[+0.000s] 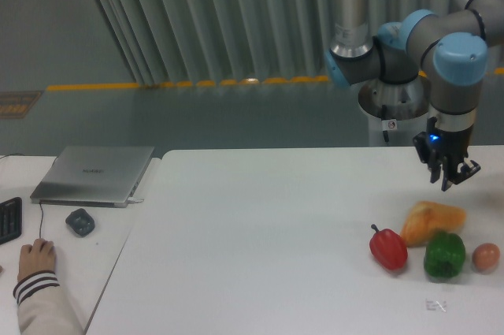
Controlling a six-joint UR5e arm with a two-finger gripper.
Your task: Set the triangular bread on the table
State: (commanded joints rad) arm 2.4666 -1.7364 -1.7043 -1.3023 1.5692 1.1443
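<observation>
The triangular bread (429,221), golden-orange and wedge-shaped, lies on the white table (260,232) just behind the red and green peppers at the right. My gripper (451,180) hangs above and slightly right of it, clear of the bread, its dark fingers apart and nothing between them. The arm's blue-capped joints rise behind it toward the base at the table's far edge.
A red bell pepper (389,247), a green bell pepper (444,254) and a small tan egg-like ball (486,256) stand in a row at the front right. On the adjoining desk at left are a grey laptop (94,174), a dark mouse-like object (79,221) and a person's hand (35,258).
</observation>
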